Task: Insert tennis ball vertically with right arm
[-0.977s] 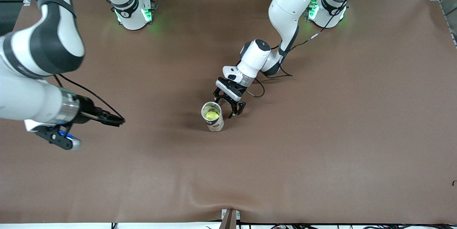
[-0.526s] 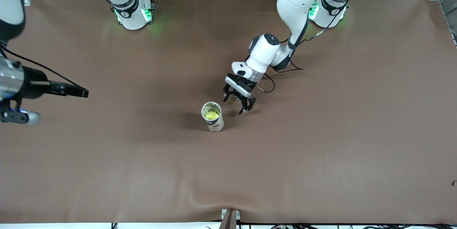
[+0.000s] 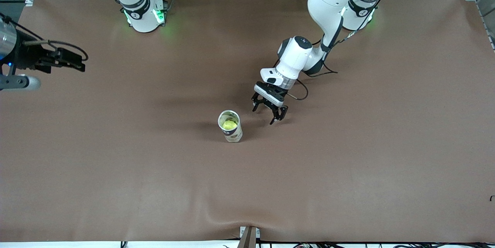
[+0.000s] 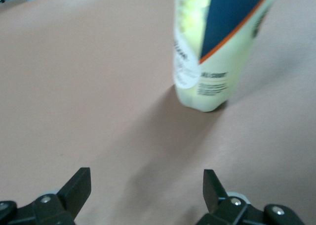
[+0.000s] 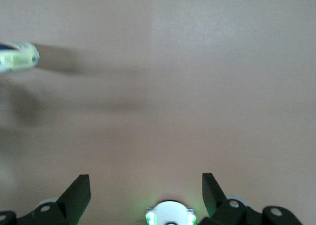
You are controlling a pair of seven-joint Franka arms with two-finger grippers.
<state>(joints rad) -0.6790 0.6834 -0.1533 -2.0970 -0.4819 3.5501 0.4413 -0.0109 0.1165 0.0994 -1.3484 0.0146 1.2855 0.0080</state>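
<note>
1. Over at the right arm's end of the table, the right gripper [image 3: 23,81] hangs high above the plain brown table covering [image 3: 348,170], well apart from everything else. Its black fingers [image 5: 79,193] stand spread wide in the right wrist view, with nothing between them.

2. Near the middle of the table stands the upright cylindrical can with a pale label and dark blue panel [image 3: 231,126], its mouth open to the camera above. The yellow-green tennis ball [image 3: 229,124] sits inside it, down below the rim, so the insertion looks done.

3. Beside the can, toward the left arm's end of the table, the left gripper [image 3: 270,111] hovers low over the covering, apart from the can. Its fingers [image 4: 76,188] are also fully spread and hold nothing; the left wrist view shows the can's base just ahead of them.

4. Risk, as I judge it: the can is tall, narrow and unsupported. Any sideways sweep of the left gripper back toward it could clip the wall and tip it, spilling the ball. The cable looped at that wrist could snag likewise.
</note>
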